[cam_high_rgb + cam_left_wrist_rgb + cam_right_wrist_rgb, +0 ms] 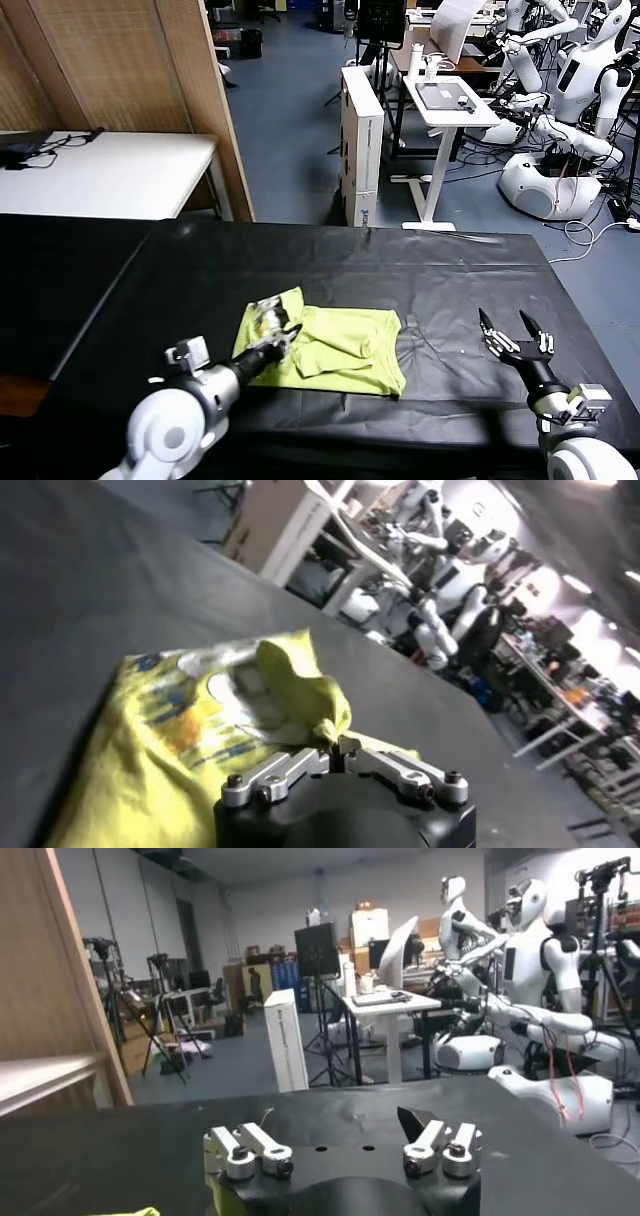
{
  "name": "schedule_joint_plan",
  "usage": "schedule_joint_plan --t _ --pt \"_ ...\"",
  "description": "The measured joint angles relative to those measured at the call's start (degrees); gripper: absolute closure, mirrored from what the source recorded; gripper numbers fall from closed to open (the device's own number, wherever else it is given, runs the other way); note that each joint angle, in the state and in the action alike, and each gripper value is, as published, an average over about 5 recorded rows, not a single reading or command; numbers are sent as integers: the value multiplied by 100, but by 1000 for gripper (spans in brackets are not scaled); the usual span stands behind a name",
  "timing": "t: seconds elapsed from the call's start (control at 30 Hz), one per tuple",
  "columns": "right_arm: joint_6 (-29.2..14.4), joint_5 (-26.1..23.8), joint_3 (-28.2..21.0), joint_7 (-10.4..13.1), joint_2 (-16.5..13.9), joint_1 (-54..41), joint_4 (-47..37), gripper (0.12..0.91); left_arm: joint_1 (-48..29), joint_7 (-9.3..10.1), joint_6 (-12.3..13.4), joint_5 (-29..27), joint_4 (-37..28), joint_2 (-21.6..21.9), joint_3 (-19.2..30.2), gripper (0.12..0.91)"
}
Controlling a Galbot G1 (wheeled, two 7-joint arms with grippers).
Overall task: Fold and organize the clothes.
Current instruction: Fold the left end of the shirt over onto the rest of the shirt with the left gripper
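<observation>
From the head view we see the T-shirt (335,350) lying bunched on the black table (450,290), near the front edge. Our left gripper (283,335) pinches its left edge. Our right gripper (515,340) waits well apart, fingers spread.

The left wrist view shows the fold (305,685) lifted up.

The right wrist view shows only a tiny corner (125,1212).

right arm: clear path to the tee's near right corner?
Probably yes. The right gripper hangs open over bare black table, nothing between it and the T-shirt; the left gripper pinches the far side.
</observation>
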State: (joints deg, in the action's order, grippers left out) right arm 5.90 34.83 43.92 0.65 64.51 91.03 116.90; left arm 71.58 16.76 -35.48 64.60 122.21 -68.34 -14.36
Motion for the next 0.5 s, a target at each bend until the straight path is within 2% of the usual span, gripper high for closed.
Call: schedule_joint_plan --t 0.13,0.5 --pt "-6 -15 -39 0 13 -20 -7 118 -148 55 0 -66 -55 -211 239 847" --pt "-10 -67 -82 -1 45 -14 -10 118 -250 40 4 -374 -290 -690 672 847"
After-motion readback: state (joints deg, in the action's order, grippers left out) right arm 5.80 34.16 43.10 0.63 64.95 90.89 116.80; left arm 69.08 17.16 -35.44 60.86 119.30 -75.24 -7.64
